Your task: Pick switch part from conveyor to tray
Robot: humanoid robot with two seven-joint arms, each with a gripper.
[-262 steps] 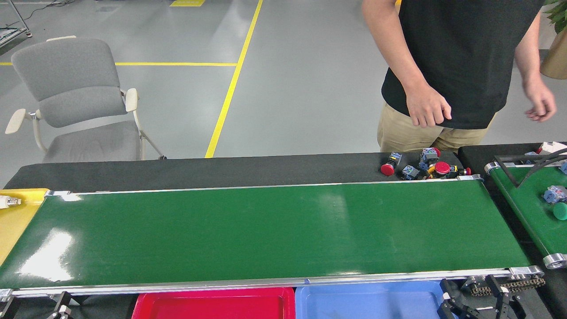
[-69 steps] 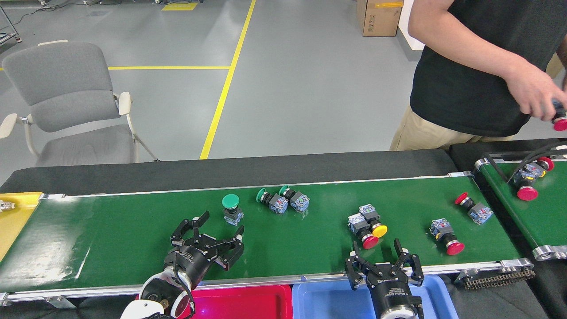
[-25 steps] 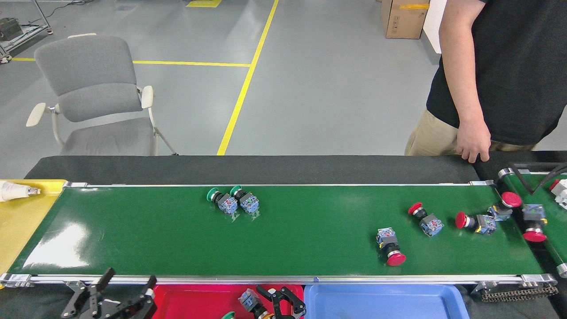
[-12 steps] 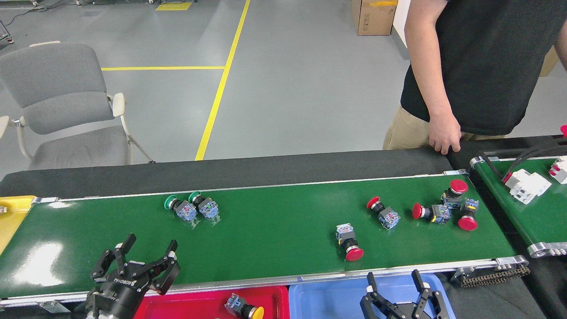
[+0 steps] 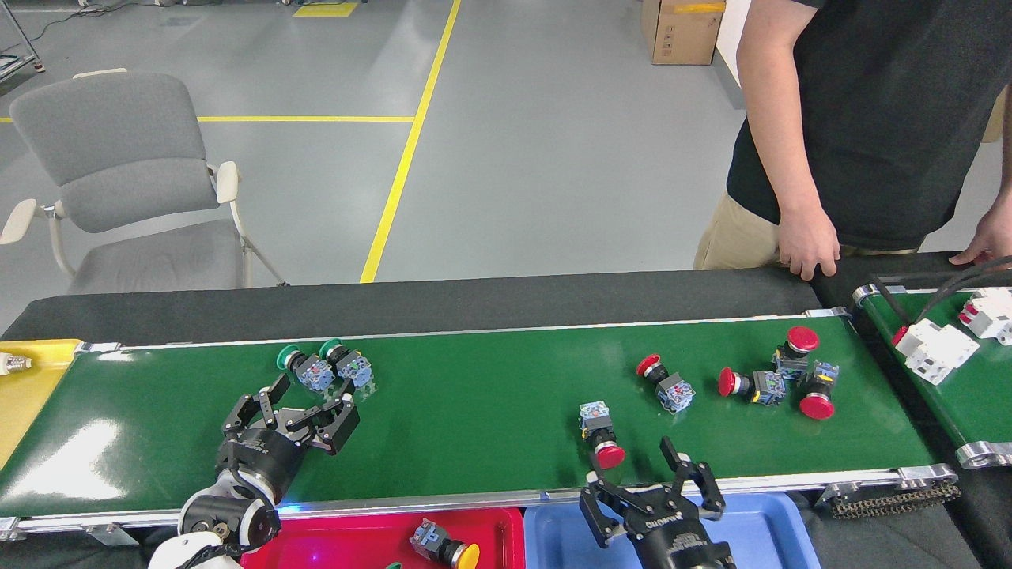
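Several switch parts lie on the long green conveyor (image 5: pixel 474 411). Two green-capped ones (image 5: pixel 304 368) (image 5: pixel 348 366) lie side by side at the left. A red-capped one (image 5: pixel 598 435) sits near the front rail, and more red-capped ones (image 5: pixel 664 383) (image 5: pixel 751 385) (image 5: pixel 808 371) cluster at the right. My left gripper (image 5: pixel 304 405) is open over the belt, just in front of the green pair, touching neither. My right gripper (image 5: pixel 644 486) is open at the front rail, just below and right of the nearest red part. The red tray (image 5: pixel 332 545) holds a yellow-capped part (image 5: pixel 447 547).
A blue tray (image 5: pixel 759 537) sits right of the red one. A person stands behind the belt with a hand (image 5: pixel 808 245) on the black table edge. A second green belt (image 5: pixel 957 395) at right carries white parts (image 5: pixel 934 348). A yellow tray (image 5: pixel 28 379) is far left; a grey chair (image 5: pixel 126 182) stands behind.
My left gripper has moved up and right onto the belt toward the green pair. My right gripper has moved from the blue tray to the front rail. The parts have drifted slightly left.
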